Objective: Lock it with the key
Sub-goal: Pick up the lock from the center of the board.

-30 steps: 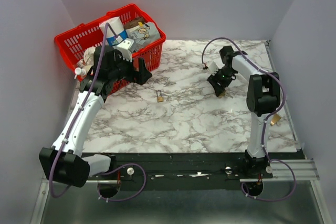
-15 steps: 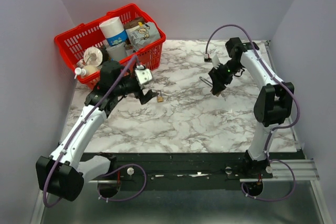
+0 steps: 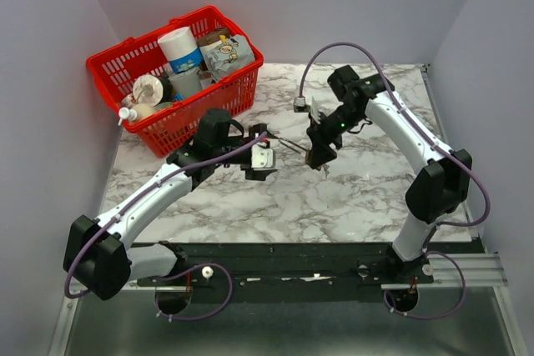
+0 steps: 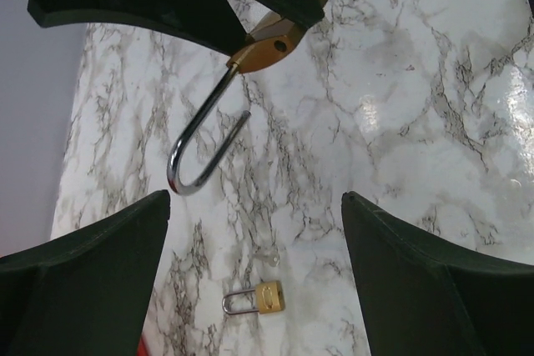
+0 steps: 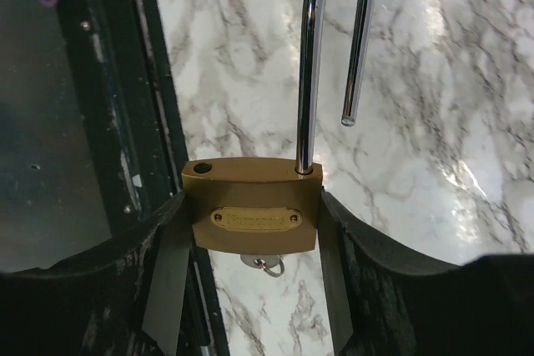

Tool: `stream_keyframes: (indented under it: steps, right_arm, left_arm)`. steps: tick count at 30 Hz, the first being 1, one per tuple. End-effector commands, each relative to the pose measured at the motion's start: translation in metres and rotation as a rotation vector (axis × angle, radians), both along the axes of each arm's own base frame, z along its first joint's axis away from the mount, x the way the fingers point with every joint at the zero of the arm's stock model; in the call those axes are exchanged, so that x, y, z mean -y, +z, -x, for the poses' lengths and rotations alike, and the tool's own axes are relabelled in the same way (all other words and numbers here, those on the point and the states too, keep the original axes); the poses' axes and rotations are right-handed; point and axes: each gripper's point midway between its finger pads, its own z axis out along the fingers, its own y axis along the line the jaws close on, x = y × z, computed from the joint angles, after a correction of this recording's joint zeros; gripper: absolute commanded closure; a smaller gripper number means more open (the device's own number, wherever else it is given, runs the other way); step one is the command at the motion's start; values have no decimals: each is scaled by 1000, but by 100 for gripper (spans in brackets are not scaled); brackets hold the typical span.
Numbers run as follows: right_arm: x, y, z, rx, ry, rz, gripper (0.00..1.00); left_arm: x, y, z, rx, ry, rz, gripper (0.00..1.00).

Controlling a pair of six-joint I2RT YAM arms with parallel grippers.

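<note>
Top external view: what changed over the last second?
Left gripper swung from the red basket to mid-table, open above the small padlock. Right gripper came left toward it, holding the open-shackled padlock. Small padlock and basket stayed put.

I see bright, even light from above. The counter [image 4: 375, 114] shines white in spots in both wrist views. Shadows are soft. The dark fingers [image 4: 83, 289] up close look a bit blurry.
</note>
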Motion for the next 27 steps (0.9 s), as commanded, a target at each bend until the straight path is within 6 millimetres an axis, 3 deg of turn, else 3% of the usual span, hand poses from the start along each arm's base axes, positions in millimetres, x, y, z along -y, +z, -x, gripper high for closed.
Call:
stream_keyframes:
  steps: [1, 6, 27]
  right_arm:
    - [-3, 29, 67, -189, 49, -33, 99]
    - [-13, 32, 88, -191, 115, -37, 99]
    - [-27, 42, 104, -119, 199, -13, 99]
  left_arm:
    - [14, 16, -3, 123, -65, 43, 9]
    - [13, 7, -3, 152, -76, 17, 12]
    - [12, -10, 15, 110, -161, -52, 52]
